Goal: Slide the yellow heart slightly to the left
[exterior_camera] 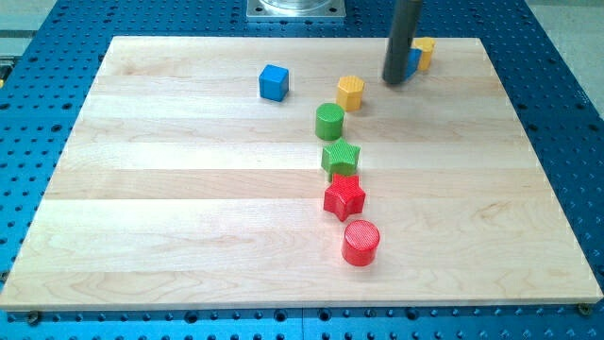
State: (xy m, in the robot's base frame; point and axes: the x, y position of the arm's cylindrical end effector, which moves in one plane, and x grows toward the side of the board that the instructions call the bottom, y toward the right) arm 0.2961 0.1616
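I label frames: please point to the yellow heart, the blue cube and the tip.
yellow heart [425, 51], camera view, visible right part
blue cube [274, 82], camera view, top face
my tip [394, 81], camera view, rod's lower end

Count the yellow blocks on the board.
2: a yellow ribbed block top centre, and a yellow block top right, partly hidden behind a blue block. Others unlikely hidden.

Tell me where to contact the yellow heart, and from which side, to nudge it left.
A rod cannot grip, so press my tip against the yellow heart on its right-hand side, coming from the view's right. The tip now stands left of the heart, with a blue block between, so circle round first. The blue block hides part of the heart's outline.
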